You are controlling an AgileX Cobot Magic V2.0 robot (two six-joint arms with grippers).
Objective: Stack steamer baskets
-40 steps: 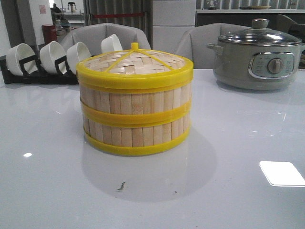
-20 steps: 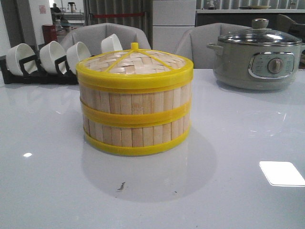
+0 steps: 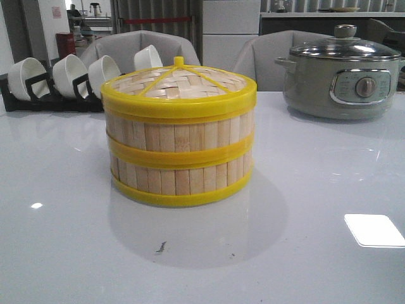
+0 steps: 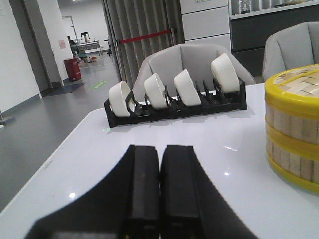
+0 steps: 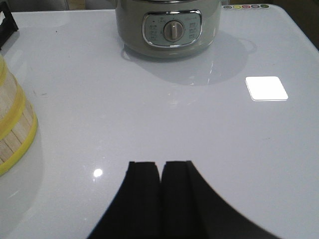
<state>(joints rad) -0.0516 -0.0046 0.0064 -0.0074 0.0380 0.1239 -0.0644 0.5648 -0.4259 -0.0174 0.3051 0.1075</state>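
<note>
The two steamer baskets stand stacked in the middle of the white table, the upper basket (image 3: 180, 126) on the lower basket (image 3: 180, 177), with the woven yellow-rimmed lid (image 3: 179, 83) on top. The stack also shows in the left wrist view (image 4: 294, 124) and its edge in the right wrist view (image 5: 12, 134). My left gripper (image 4: 159, 149) is shut and empty, over the table to the left of the stack. My right gripper (image 5: 160, 164) is shut and empty, over the table to the right of the stack. Neither gripper shows in the front view.
A grey-green electric pot (image 3: 342, 73) with a glass lid stands at the back right. A black rack of white bowls (image 3: 63, 79) stands at the back left. Grey chairs (image 3: 142, 47) stand behind the table. A bright light patch (image 3: 373, 229) lies on the table at front right.
</note>
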